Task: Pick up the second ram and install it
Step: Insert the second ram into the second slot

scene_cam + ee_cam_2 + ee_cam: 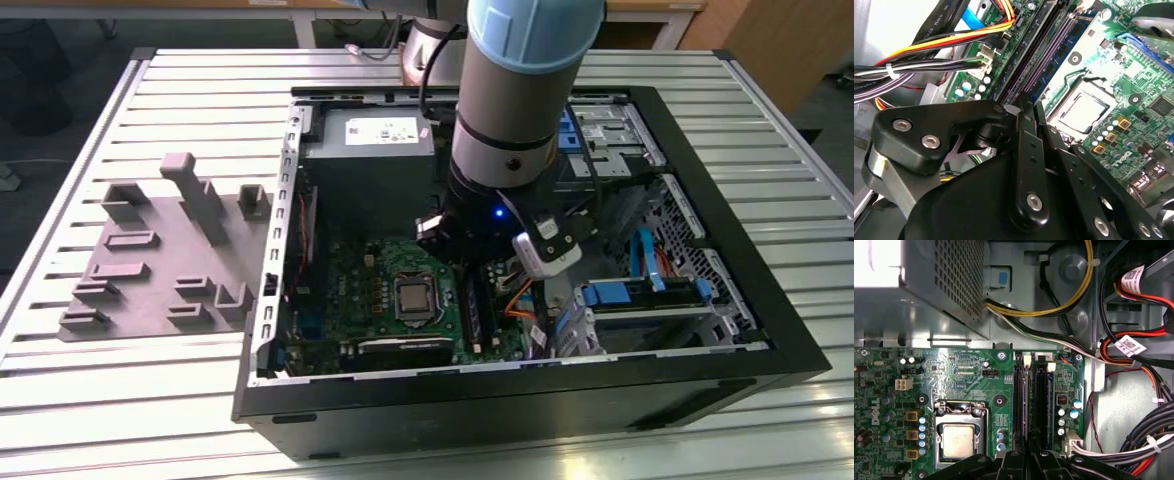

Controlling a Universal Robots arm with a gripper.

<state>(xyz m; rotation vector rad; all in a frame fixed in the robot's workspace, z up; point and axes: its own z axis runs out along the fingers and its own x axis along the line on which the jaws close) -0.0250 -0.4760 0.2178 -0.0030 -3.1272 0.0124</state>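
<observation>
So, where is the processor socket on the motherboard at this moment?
In the first wrist view, the processor socket sits on the green motherboard, beside the long black memory slots and close to the gripper.

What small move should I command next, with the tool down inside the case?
Probably a short, slow descent straight down. The tool sits close above the long black memory slots, in line with them, beside the CPU socket. Whether the second ram is seated I cannot tell, so stop at any resistance.
</observation>
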